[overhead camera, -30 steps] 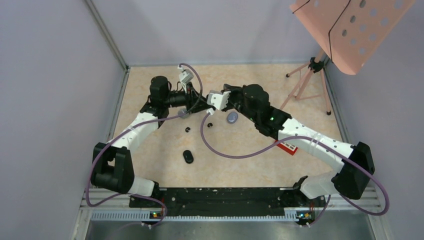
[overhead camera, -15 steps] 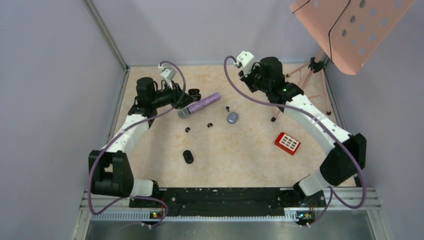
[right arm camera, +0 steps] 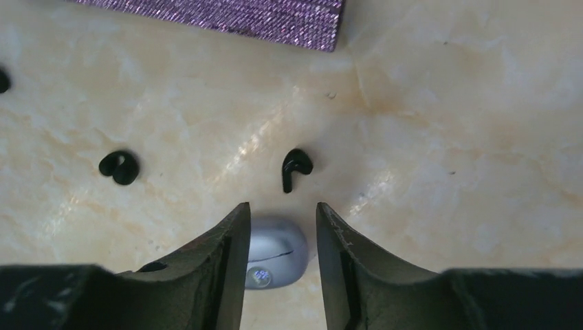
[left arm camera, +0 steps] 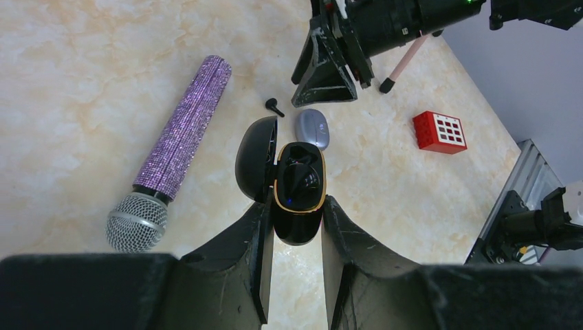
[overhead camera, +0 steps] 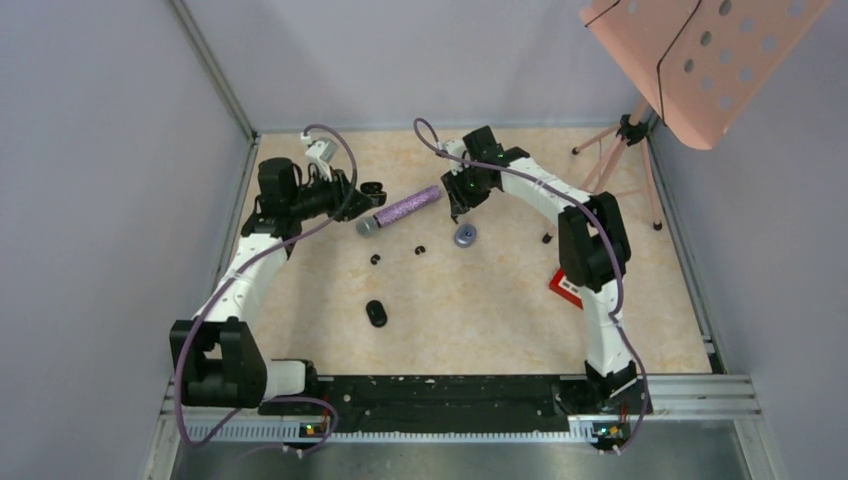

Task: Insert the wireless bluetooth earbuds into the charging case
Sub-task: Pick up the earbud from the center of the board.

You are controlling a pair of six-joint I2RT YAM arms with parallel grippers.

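Observation:
A glossy black charging case [left arm camera: 299, 185] with a gold rim hangs open, lid [left arm camera: 256, 157] swung left, and my left gripper [left arm camera: 295, 206] is shut on its lower end. From above, that left gripper [overhead camera: 364, 192] sits at the back left. One black earbud [right arm camera: 295, 167] lies on the floor just ahead of my open right gripper [right arm camera: 282, 206], which hovers empty over a closed grey-lilac case [right arm camera: 275, 251]. Two other black earbuds [overhead camera: 419, 249] [overhead camera: 376, 259] lie nearer the middle. The right gripper [overhead camera: 458, 205] points down beside the grey case [overhead camera: 465, 236].
A purple glitter microphone [overhead camera: 405, 210] lies between the two grippers. A closed black case [overhead camera: 376, 313] rests nearer the front. A red block [overhead camera: 565, 290] is partly hidden behind the right arm. A pink music stand [overhead camera: 700, 60] on a tripod stands at the back right.
The grippers parted. The left drew back to the left with the open case, uncovering the microphone. The right swung away, came down over the earbud by the grey case, and opened.

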